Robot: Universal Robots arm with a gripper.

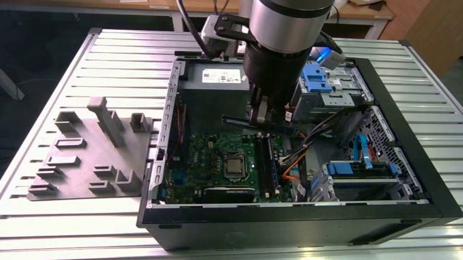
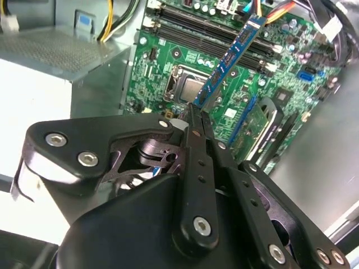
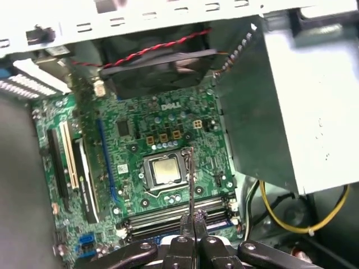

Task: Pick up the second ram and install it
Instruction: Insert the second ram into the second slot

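Observation:
My gripper [image 1: 261,115] is shut on the second ram [image 1: 239,120], a narrow blue-green stick held level above the open computer case. In the second wrist view the ram [image 2: 233,53] juts out from my closed fingertips [image 2: 197,120] over the green motherboard [image 2: 168,73]. In the first wrist view the ram [image 3: 190,179] appears edge-on as a thin line rising from my gripper [image 3: 192,227]. It hangs above the processor socket [image 3: 162,171] and the long black memory slots [image 3: 174,216], apart from them. The slots [image 1: 265,162] lie below and in front of the stick.
The grey power supply [image 1: 213,86] sits at the back of the case, close beside my arm. Blue drive cages [image 1: 361,168] and orange cables [image 1: 293,162] crowd the exterior view's right. A grey fixture plate [image 1: 94,157] lies on the slatted table at the left.

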